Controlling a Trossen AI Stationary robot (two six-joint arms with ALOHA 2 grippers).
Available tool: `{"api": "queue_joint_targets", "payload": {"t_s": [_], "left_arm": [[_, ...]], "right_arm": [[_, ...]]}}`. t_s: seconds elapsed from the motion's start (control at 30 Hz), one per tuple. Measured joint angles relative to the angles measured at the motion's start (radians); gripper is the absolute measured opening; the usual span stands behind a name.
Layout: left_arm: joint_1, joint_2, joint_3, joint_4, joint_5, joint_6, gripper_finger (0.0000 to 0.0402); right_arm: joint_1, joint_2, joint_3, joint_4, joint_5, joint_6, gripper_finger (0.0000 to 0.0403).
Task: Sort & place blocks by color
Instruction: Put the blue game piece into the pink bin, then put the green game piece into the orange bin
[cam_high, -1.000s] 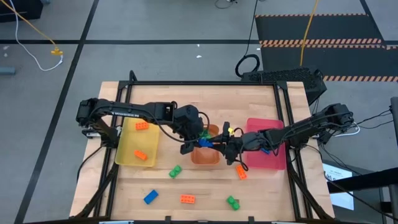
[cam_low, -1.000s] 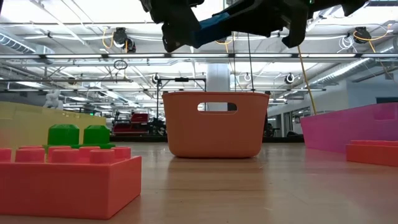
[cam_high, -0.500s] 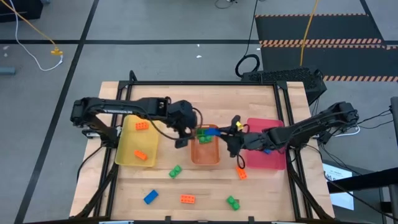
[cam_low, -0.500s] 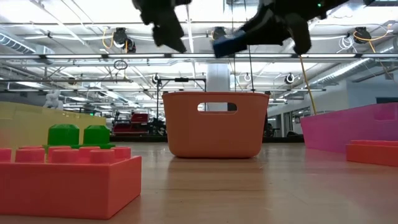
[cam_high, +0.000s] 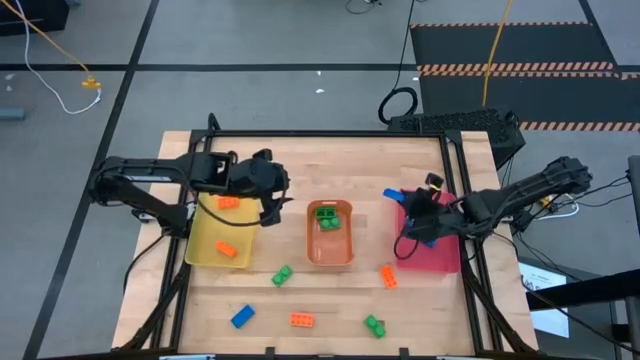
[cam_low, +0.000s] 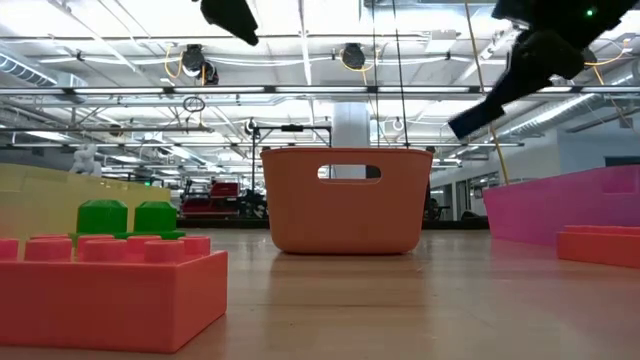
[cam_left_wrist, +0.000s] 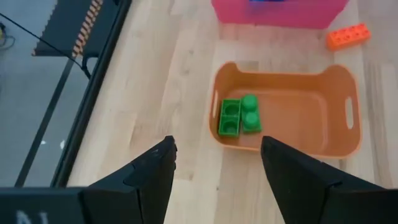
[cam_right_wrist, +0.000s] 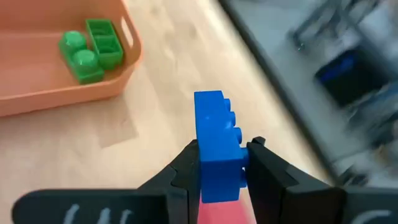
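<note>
Wooden tabletop (cam_high: 330, 150) carrying three trays: yellow tray (cam_high: 222, 240) at the left, orange tray (cam_high: 330, 235) at the centre, pink tray (cam_high: 430, 245) at the right. One second earlier both arms had met above the orange tray with a blue block between them; half a second later the left end effector had let go and only the right one held the block. By this moment the arms had drawn apart, which suggests a completed hand-over, leaving the blue block on its way to the pink tray.

Left arm folded back, its end effector (cam_high: 270, 205) over the inner edge of the yellow tray, fingers spread and empty in the wrist view. Right arm bent inward, its end effector (cam_high: 418, 222) above the pink tray's near-centre edge, fingers pinching the blue block (cam_right_wrist: 217, 146) upright.

Two green blocks (cam_left_wrist: 240, 116) lay in the orange tray, two orange blocks (cam_high: 228, 203) in the yellow. Loose on the tabletop remained further blocks, among them a second blue one (cam_high: 242, 316).
</note>
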Motion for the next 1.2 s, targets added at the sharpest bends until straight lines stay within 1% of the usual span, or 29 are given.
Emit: {"api": "queue_joint_targets", "payload": {"t_s": [0.07,0.17,0.37,0.47,0.53,0.6,0.67,0.73,0.8,0.87,0.93,1.07,1.2], "left_arm": [[-0.01,-0.005,-0.016,0.007,-0.003,-0.006,0.0237],[-0.027,-0.008,-0.066,0.096,-0.001,-0.009,0.0237],[-0.051,-0.022,-0.225,0.291,0.009,-0.017,0.0237],[-0.061,-0.033,-0.302,0.434,0.009,-0.024,0.0237],[-0.073,-0.06,-0.365,0.501,0.009,-0.024,0.0237],[-0.079,-0.09,-0.422,0.608,0.012,-0.024,0.0237],[-0.079,-0.139,-0.485,0.64,0.012,-0.032,0.0237],[-0.078,-0.188,-0.54,0.698,0.011,-0.046,0.0237],[-0.079,-0.248,-0.6,0.723,0.01,-0.068,0.0237],[-0.08,-0.297,-0.647,0.767,0.03,-0.087,0.0237],[-0.087,-0.34,-0.694,0.776,0.044,-0.11,0.0237],[-0.119,-0.396,-0.75,0.786,0.053,-0.16,0.0237],[-0.168,-0.408,-0.763,0.775,0.051,-0.189,0.0237]], "right_arm": [[0.0,-0.005,0.0,-0.066,-0.029,0.11,0.0083],[-0.001,-0.004,0.0,-0.161,-0.099,0.225,0.0081],[-0.005,-0.011,0.0,-0.28,-0.245,0.365,0.0081],[-0.005,-0.01,0.0,-0.326,-0.324,0.411,0.0081],[-0.005,-0.011,0.0,-0.356,-0.351,0.436,0.0081],[-0.005,-0.01,0.0,-0.39,-0.373,0.464,0.0081],[-0.005,-0.01,0.0,-0.432,-0.381,0.493,0.0081],[-0.005,-0.009,0.0,-0.445,-0.401,0.515,0.0082],[-0.005,-0.01,0.0,-0.451,-0.417,0.521,0.0088],[-0.005,-0.009,0.0,-0.441,-0.426,0.517,0.0102],[-0.005,-0.01,0.0,-0.426,-0.426,0.511,0.0124],[-0.005,-0.01,0.0,-0.401,-0.426,0.486,0.0183],[-0.005,-0.01,0.0,-0.398,-0.425,0.479,0.0243]]}}
